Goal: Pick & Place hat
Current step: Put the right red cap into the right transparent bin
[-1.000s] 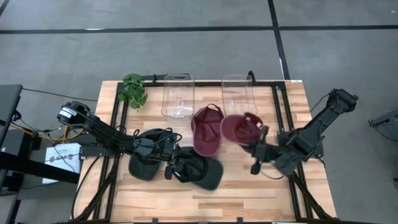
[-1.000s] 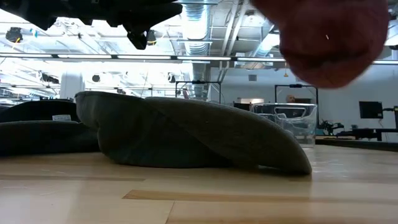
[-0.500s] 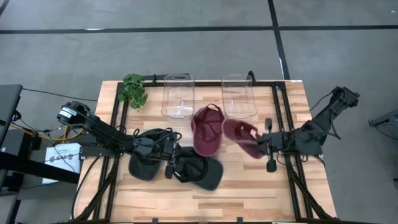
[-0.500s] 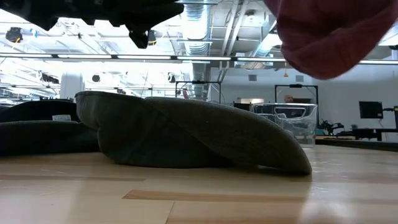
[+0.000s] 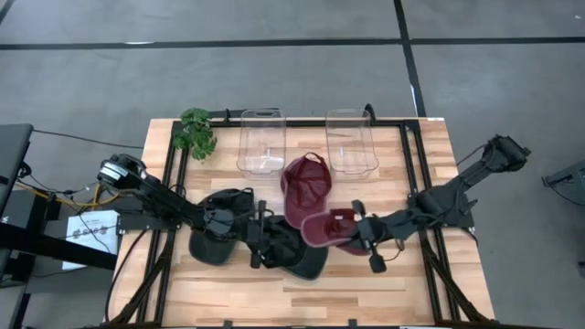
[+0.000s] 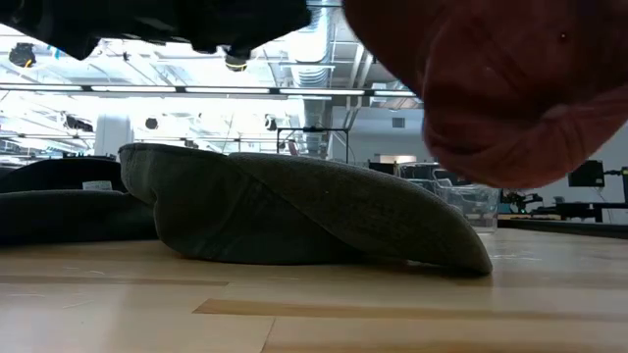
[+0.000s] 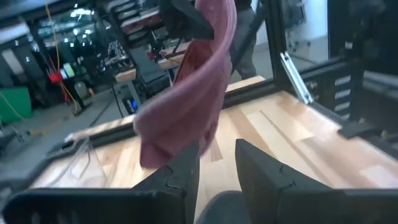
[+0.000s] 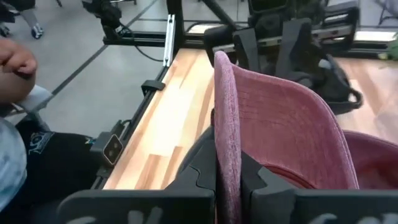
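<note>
A maroon hat [image 5: 324,228] hangs over the table's middle, with my right gripper [image 5: 358,230] shut on it. In the low view it fills the upper right [image 6: 491,88], clear of the wood. A second maroon hat [image 5: 306,183] lies upturned on the table before the bins. Two black hats lie on the table, one [image 5: 294,251] near the middle and one [image 5: 212,242] to its left. My left gripper [image 5: 259,238] hovers open and level just above the middle black hat [image 6: 294,216], which lies upturned. My right gripper pinches the maroon hat's brim [image 8: 225,134] between its two fingers, and the brim stands on edge in the gap. The fingers come from the table's right, slanting a little downward. The hat hangs clear of the table, its crown [image 8: 373,168] to one side.
Two clear bins [image 5: 262,142] [image 5: 352,142] stand at the far edge, with a small green plant [image 5: 195,131] at the far left. A black frame [image 5: 416,164] runs along the table's sides. A person's hand [image 8: 15,59] shows beyond the table.
My right gripper has swung the maroon hat from in front of the right bin toward the near edge and the left, close to the middle black hat, and the hat has turned over as it went. My left gripper has edged right above the black hat and rolled.
</note>
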Available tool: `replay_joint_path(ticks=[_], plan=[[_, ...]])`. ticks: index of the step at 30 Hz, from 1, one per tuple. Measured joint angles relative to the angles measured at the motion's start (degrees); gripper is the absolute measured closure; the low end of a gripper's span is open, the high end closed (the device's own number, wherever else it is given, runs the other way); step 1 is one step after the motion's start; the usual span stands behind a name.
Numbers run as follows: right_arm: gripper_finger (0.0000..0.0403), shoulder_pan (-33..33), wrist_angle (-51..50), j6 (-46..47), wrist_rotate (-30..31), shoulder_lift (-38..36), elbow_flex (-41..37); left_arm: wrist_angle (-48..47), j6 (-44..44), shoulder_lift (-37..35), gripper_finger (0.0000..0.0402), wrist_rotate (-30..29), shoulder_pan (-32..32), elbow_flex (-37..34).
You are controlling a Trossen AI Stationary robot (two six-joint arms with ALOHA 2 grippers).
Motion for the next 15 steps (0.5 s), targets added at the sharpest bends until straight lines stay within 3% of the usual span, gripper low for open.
replay_joint_path(ticks=[9,15], plan=[[0.0399,-2.3,3.7,0.4,-7.4,4.7,0.0,-0.1,5.7,4.2,0.03,-1.7,0.0,4.0],[0.04,-2.7,3.7,1.0,-7.8,5.3,0.0,0.0,5.7,4.2,0.03,-2.1,0.0,4.1]])
